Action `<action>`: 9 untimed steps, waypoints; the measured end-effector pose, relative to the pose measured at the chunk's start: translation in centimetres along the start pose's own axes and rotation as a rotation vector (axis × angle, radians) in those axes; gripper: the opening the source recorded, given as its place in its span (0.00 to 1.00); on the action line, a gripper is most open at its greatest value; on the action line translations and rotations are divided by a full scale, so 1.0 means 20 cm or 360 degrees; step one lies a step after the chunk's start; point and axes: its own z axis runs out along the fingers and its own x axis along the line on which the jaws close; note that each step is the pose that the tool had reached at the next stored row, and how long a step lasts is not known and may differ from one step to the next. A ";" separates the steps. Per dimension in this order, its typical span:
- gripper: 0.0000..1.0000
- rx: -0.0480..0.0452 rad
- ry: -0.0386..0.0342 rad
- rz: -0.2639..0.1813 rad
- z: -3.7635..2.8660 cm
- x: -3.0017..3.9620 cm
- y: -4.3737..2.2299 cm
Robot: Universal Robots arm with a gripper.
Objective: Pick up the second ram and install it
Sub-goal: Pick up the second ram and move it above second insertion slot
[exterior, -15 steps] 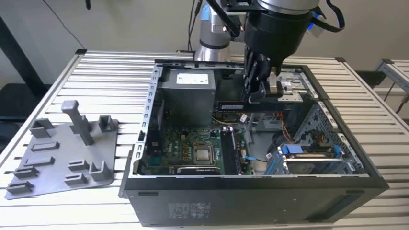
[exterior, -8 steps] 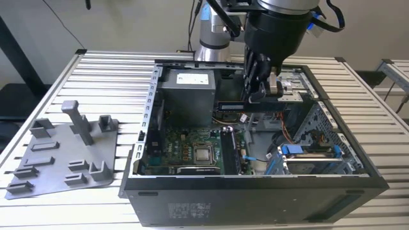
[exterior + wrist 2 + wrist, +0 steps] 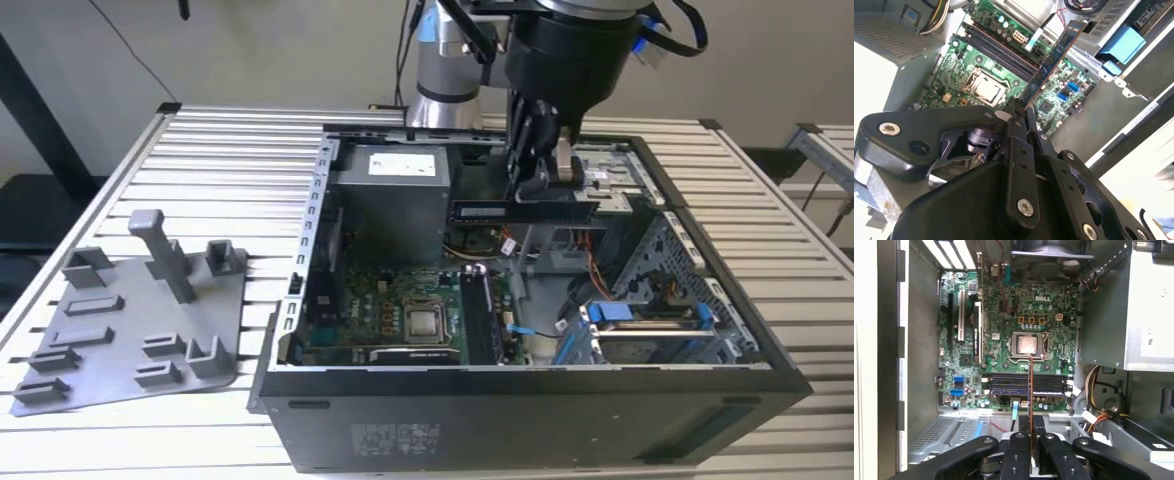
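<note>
The second ram [image 3: 523, 211] is a slim dark stick held level above the open computer case [image 3: 534, 380], with my gripper [image 3: 541, 192] shut on it. In the second wrist view the ram [image 3: 1054, 55] juts out from between the fingers [image 3: 1015, 117] over the motherboard. In the first wrist view I see the ram [image 3: 1030, 390] edge-on, crossing above the memory slots [image 3: 1004, 382], and the gripper [image 3: 1031, 437] closed on its near end. The slots [image 3: 481, 312] lie below and nearer the case front than the stick in the exterior view.
A grey power-supply box [image 3: 390, 200] stands inside the case on the exterior view's left of the gripper. The processor [image 3: 424, 322] sits mid-board. A blue-tabbed drive cage [image 3: 641, 320] fills the case's right. A grey tray with holder blocks [image 3: 134, 320] lies on the slatted table.
</note>
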 end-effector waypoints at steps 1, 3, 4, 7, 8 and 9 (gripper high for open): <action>0.14 0.0000 0.0000 0.0000 0.000 -0.012 0.000; 0.14 0.0000 0.0000 0.0001 0.001 -0.037 0.000; 0.14 0.0000 0.0000 0.0001 0.002 -0.048 0.000; 0.14 0.0000 0.0000 0.0002 0.003 -0.085 -0.001; 0.14 0.0000 0.0000 0.0002 0.004 -0.098 -0.001; 0.14 0.0000 0.0000 0.0002 0.004 -0.113 -0.001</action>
